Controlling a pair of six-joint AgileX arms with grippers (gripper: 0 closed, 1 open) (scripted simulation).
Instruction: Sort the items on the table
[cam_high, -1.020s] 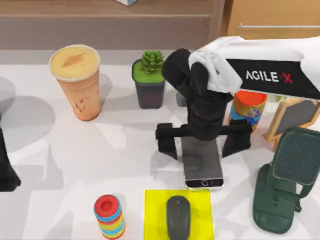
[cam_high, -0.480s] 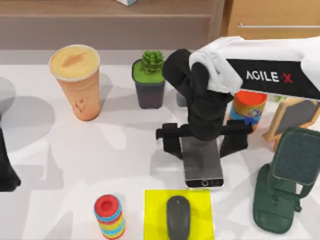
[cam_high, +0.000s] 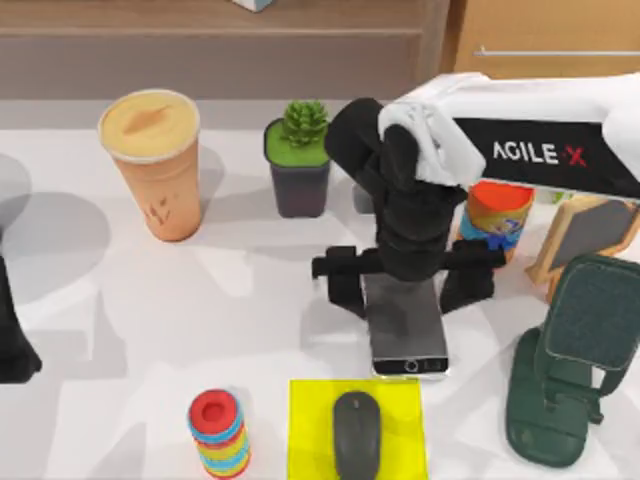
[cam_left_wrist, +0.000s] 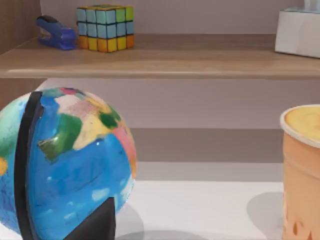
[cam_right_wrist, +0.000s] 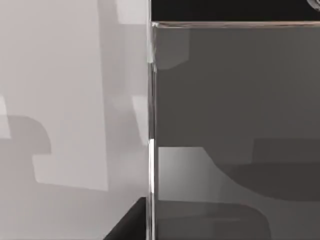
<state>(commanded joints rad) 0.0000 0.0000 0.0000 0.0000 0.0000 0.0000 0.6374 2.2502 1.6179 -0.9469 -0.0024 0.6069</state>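
Observation:
The silver-edged smartphone (cam_high: 407, 335) lies flat on the white table (cam_high: 150, 320), right of centre, its black screen (cam_right_wrist: 235, 125) close up in the right wrist view. My right gripper (cam_high: 406, 292) hangs low over the phone's far end, open, with one finger on each long side of it. The dark grey mouse (cam_high: 357, 435) rests on a yellow mat (cam_high: 305, 400) at the front edge. At the back left stands the tall tan coffee cup (cam_high: 152, 165), upright, and its rim (cam_left_wrist: 302, 125) also appears in the left wrist view. My left arm (cam_high: 10, 335) is parked at the left edge.
A potted succulent (cam_high: 298, 160), a colourful can (cam_high: 497, 215) and a small framed chalkboard (cam_high: 590, 230) stand behind the phone. A green stand (cam_high: 565, 370) sits at the right, a stack of coloured rings (cam_high: 218, 432) at the front. A globe (cam_left_wrist: 65, 165) stands near the left arm.
The right gripper's fingers have drawn slightly inward toward the phone's sides. Everything else has stayed where it was.

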